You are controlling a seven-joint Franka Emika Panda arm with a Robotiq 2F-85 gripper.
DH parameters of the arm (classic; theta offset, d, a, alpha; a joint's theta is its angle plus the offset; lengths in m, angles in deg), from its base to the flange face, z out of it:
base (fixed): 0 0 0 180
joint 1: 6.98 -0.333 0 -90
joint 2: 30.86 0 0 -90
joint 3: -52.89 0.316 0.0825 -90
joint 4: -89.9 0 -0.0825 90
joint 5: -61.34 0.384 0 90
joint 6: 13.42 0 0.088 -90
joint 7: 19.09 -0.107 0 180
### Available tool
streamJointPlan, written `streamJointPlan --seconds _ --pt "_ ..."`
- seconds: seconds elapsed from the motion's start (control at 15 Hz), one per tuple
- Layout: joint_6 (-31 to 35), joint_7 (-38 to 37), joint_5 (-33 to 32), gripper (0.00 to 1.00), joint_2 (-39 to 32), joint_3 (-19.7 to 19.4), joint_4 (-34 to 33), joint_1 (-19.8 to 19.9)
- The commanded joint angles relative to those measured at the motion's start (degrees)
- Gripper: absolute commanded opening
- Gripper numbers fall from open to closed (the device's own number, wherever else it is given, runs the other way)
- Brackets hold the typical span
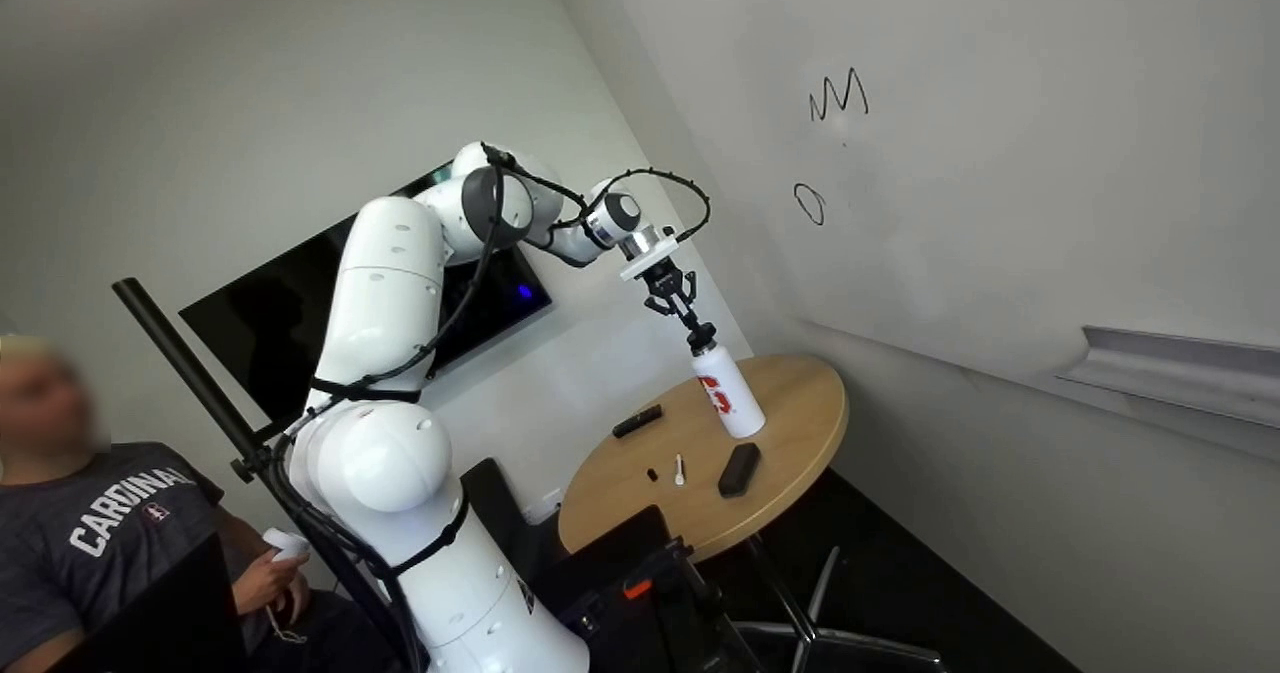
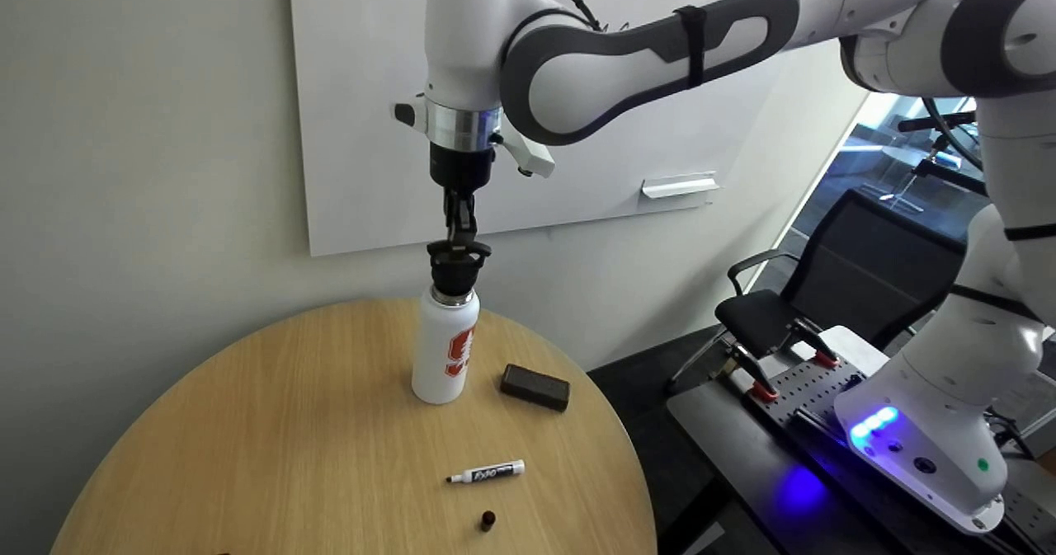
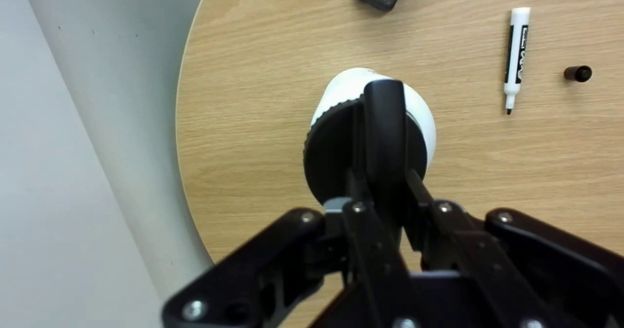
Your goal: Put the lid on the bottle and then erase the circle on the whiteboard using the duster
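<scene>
Bottle [image 2: 437, 357]: we see white, patterned in red
Lid [image 2: 454, 278]: black to our eyes
Gripper [image 2: 461, 240]: black, we find, dotted with silver
Duster [image 2: 535, 388]: we call it charcoal
Whiteboard [image 2: 371, 151]: white, scribbled in black
Circle [image 1: 809, 204]: we see black outline
Marker [image 2: 488, 472]: white, banded black, white lettering
Table [image 2: 289, 423]: light tan, streaked with wood grain

In an exterior view, the bottle [image 2: 441, 353] stands on the table [image 2: 289, 423], duster [image 2: 535, 388] to its right, marker [image 2: 487, 472] before both.
</scene>
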Motion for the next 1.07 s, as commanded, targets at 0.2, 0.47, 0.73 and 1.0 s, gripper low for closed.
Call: streamJointPlan --seconds 0.2,0.47,0.73,1.0 --pt "-2.3 3.8 1.1 0.05 -1.5 0.2 -3.3 0.3" --pt "-2.5 5.6 2.0 0.05 -2.0 0.7 -3.6 0.6" --pt "-2.8 6.6 2.4 0.05 -2.3 0.9 -3.8 0.7" --pt "-3.3 6.7 2.6 0.05 -2.4 0.9 -4.0 0.7"
